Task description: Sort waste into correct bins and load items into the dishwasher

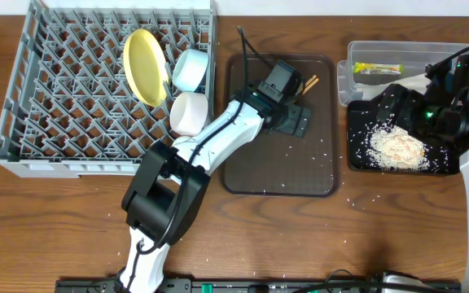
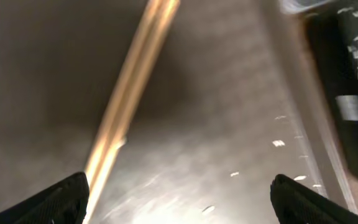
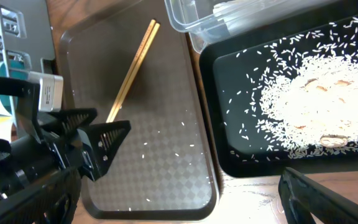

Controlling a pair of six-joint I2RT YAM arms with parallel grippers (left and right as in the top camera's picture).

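While hanging low over the brown tray point(image 1: 279, 175) at mid-table, grips nothing with the left gripper point(image 2: 179, 196): jaws spread wide, one fingertip at the near end of the chopsticks point(image 3: 132, 68), touching or just beside, cannot tell which. Loose grains across that tray and on the table point(image 1: 55, 236) near it. To the right, on the black tray point(image 1: 357, 159), a heap of rice point(image 1: 397, 148); above its far left part, the right gripper point(image 1: 393, 104), jaws wide and empty. Chopsticks flat, slanting toward the brown tray's far right. Just beyond the black tray, the tub point(image 1: 352, 81) with the wrapper point(image 1: 377, 68) inside. At far left, the rack point(image 1: 23, 122), holding on edge along its right side the white bowl point(image 1: 190, 114), then the plate point(image 1: 145, 67) and blue bowl point(image 1: 190, 70).
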